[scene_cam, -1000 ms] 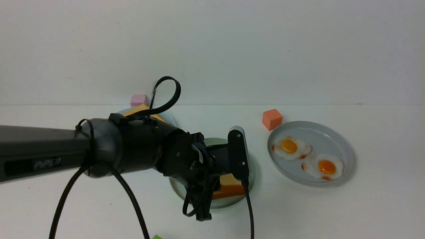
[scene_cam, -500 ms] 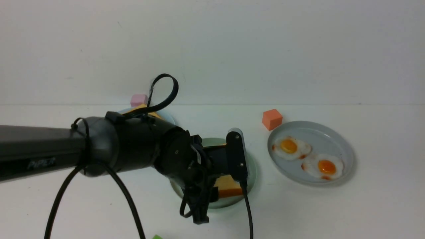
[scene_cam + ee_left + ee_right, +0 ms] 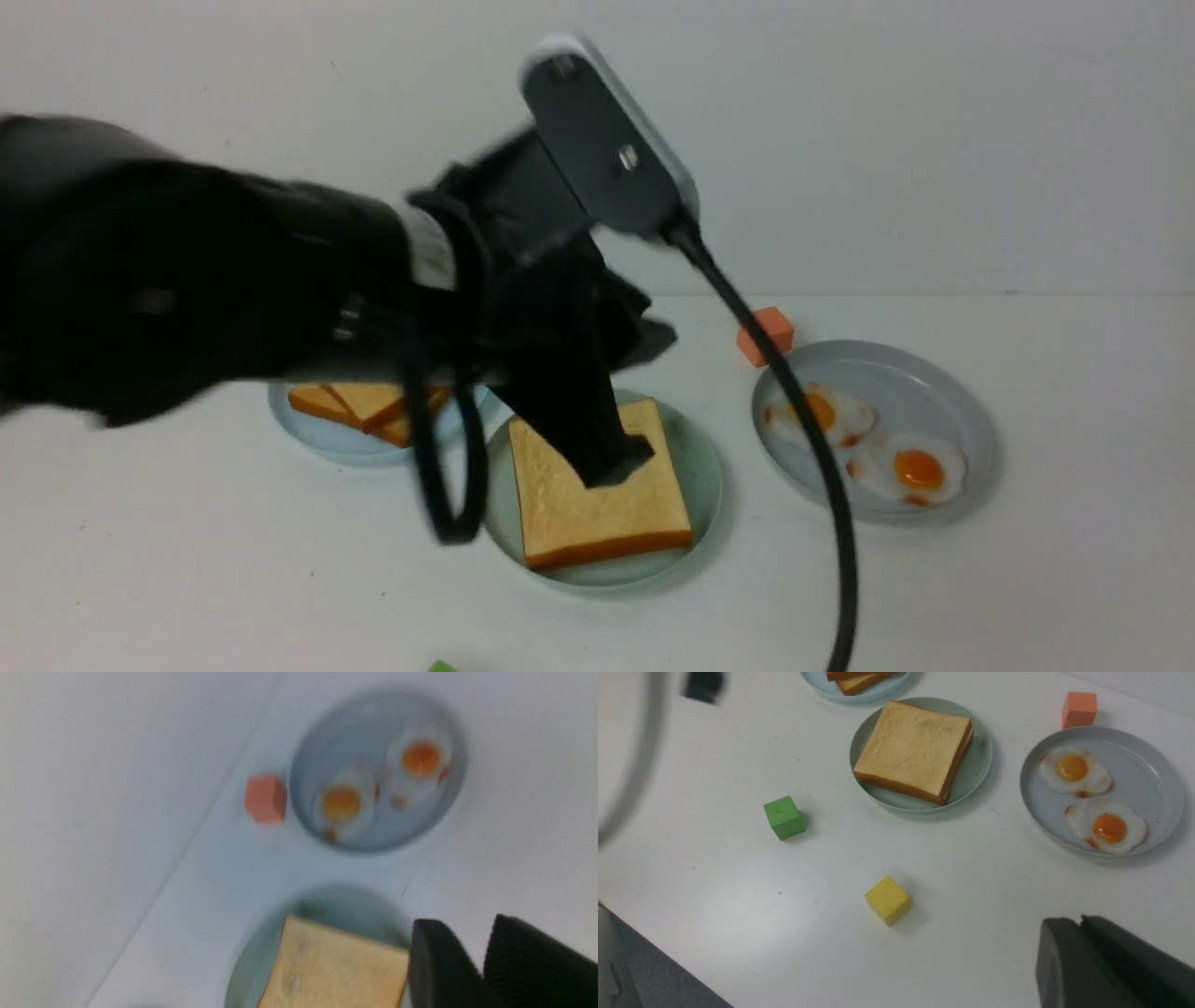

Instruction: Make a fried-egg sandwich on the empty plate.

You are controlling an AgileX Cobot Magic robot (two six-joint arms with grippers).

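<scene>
"What moved, operator?"

"Your left end effector (image 3: 649, 401) had risen from low over the mint-green plate (image 3: 702, 499), uncovering the sandwich (image 3: 597, 499) there."

"Was it gripping anything?"

"No, its fingers stood slightly apart, with nothing between them. Your right end effector (image 3: 1078, 921) was closed and empty."

"Where was the sandwich?"

"Below your left end effector, on the mint-green plate. You had two toast slices stacked, the upper a little askew, with a pale sliver showing between them at one corner. You couldn't tell more of the filling."

"And the rest?"

"To the right of your left end effector, a blue-grey plate (image 3: 971, 420) held two fried eggs (image 3: 910, 469), with an orange block (image 3: 773, 329) just beside its rim. To the left, a pale blue plate (image 3: 336, 450) held more toast (image 3: 369, 403), partly hidden by your arm. Nearer you than that end effector, a green block (image 3: 784, 817) and a yellow block (image 3: 888, 900) sat apart on the bench (image 3: 822, 956)."
</scene>
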